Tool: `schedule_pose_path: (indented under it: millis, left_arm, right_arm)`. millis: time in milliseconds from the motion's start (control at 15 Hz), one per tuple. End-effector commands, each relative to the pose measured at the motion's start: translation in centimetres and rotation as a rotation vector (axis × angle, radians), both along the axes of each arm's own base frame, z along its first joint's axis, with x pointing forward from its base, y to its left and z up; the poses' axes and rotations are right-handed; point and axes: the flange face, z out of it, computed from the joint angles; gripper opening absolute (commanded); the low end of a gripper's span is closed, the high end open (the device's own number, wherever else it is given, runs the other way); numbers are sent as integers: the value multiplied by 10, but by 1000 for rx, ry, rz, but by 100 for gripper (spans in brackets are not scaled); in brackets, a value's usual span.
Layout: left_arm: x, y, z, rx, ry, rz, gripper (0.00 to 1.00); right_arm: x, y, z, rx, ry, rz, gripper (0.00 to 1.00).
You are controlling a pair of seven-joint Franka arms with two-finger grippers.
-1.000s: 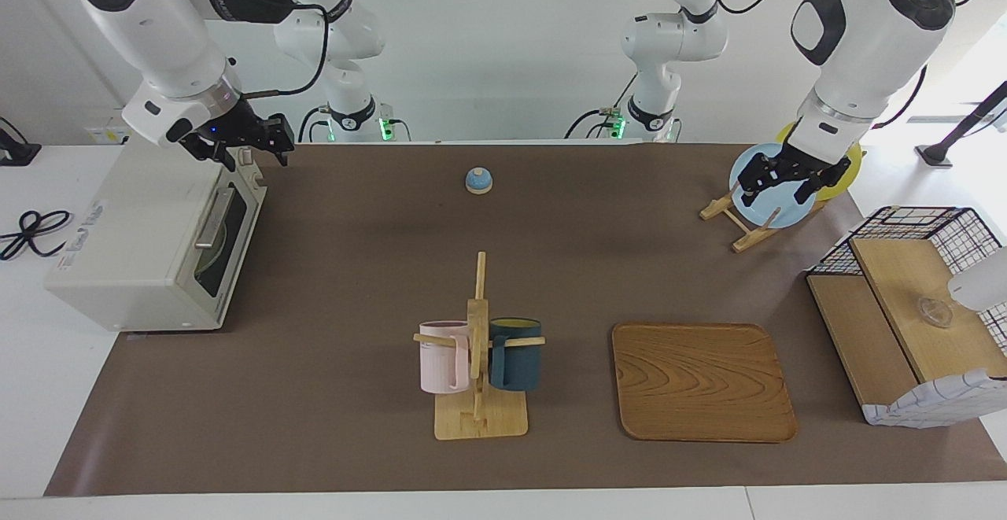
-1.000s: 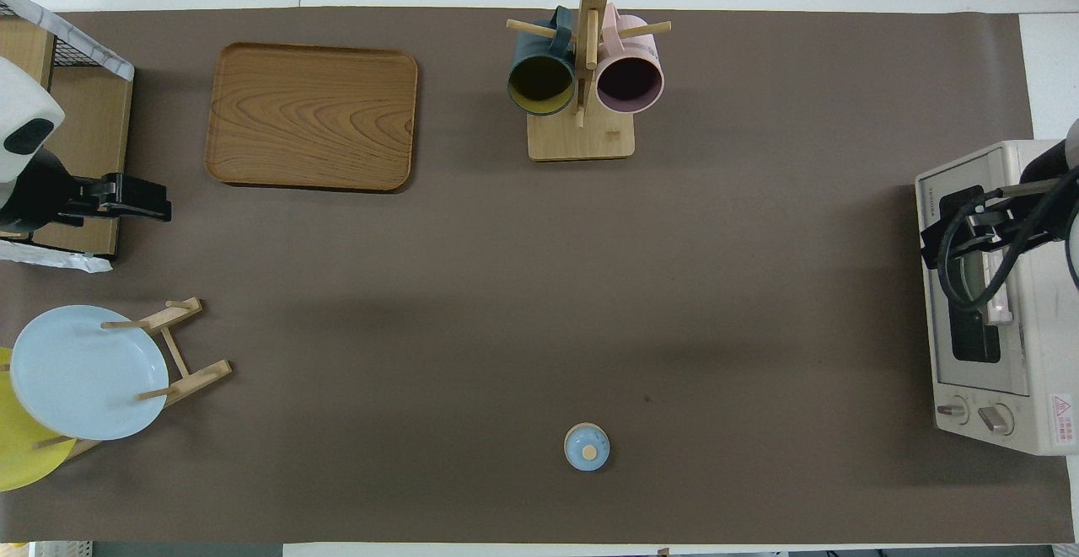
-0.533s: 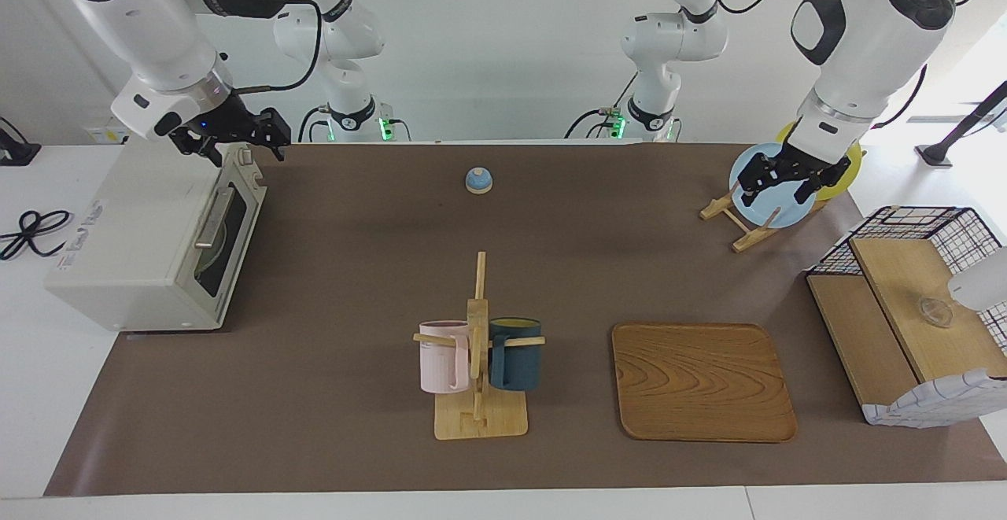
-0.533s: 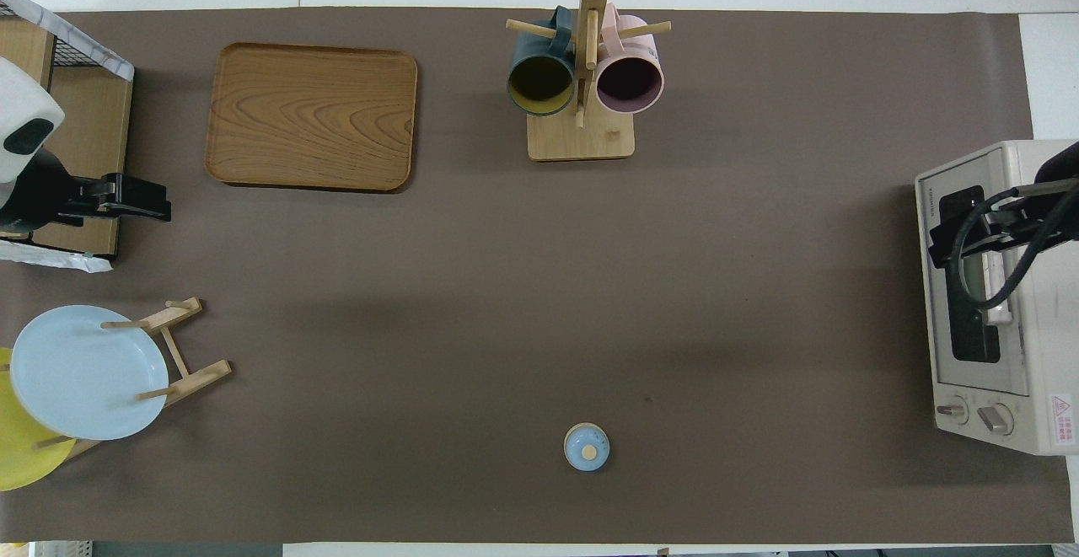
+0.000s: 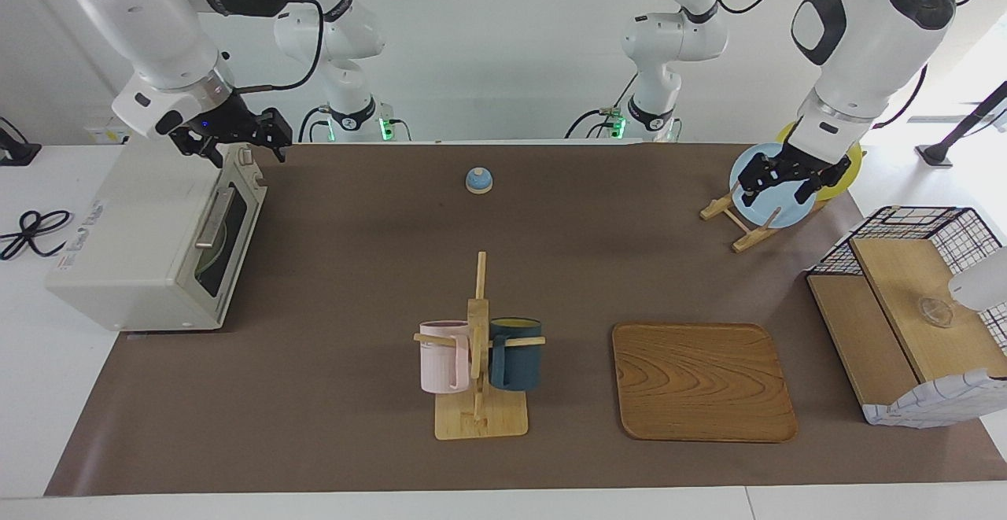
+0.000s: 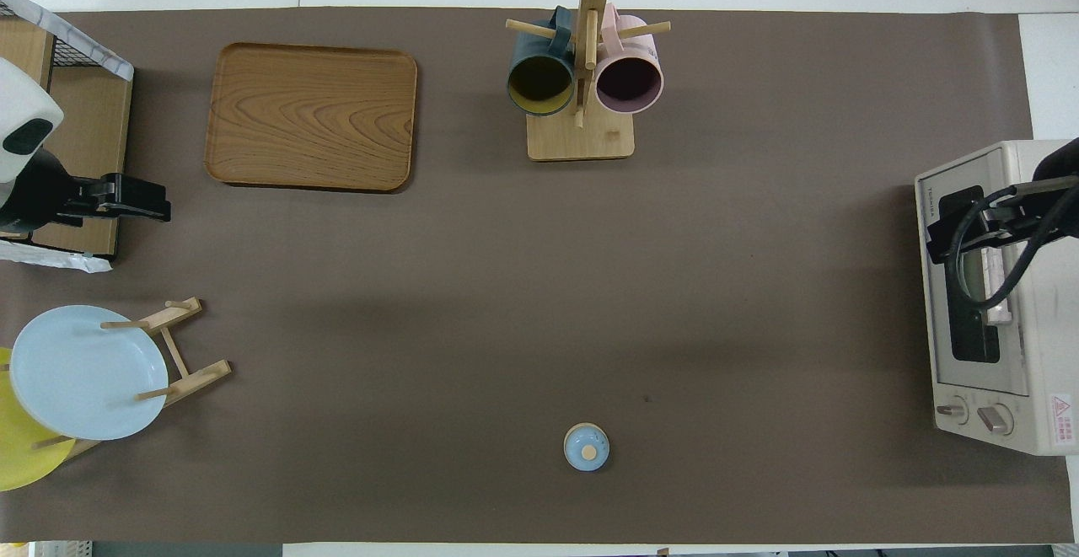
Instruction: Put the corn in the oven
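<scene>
The oven (image 5: 157, 237) at frame left sits with its door closed. Right gripper (image 5: 271, 142) hovers above it, left gripper (image 5: 783, 182) waits near the plates (image 5: 767, 197); neither grip is readable. No corn visible.

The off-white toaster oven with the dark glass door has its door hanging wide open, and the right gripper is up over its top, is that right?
Not quite. The off-white toaster oven has its dark glass door shut, as the facing view shows. The rest holds: the right gripper is up over its top edge.
</scene>
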Motion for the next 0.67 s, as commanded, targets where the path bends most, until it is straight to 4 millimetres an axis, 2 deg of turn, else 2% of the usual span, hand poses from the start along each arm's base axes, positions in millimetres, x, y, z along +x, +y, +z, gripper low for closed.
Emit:
schedule_pose_path:
  millis: [0,200,333,600]
  left_arm:
    - [-3,4,4,15,1,2,100]
    - [-3,4,4,15,1,2,100]
    - [-4,4,4,15,2,2,100]
    - [-4,4,4,15,2,2,100]
  right_arm:
    - [-1,6,5,27,-25,-14,100]
    - [-1,8,7,26,-31,-21,100]
    - [-6,7,16,26,-69,-22,100]
    - [-5,6,15,25,-73,-28,100]
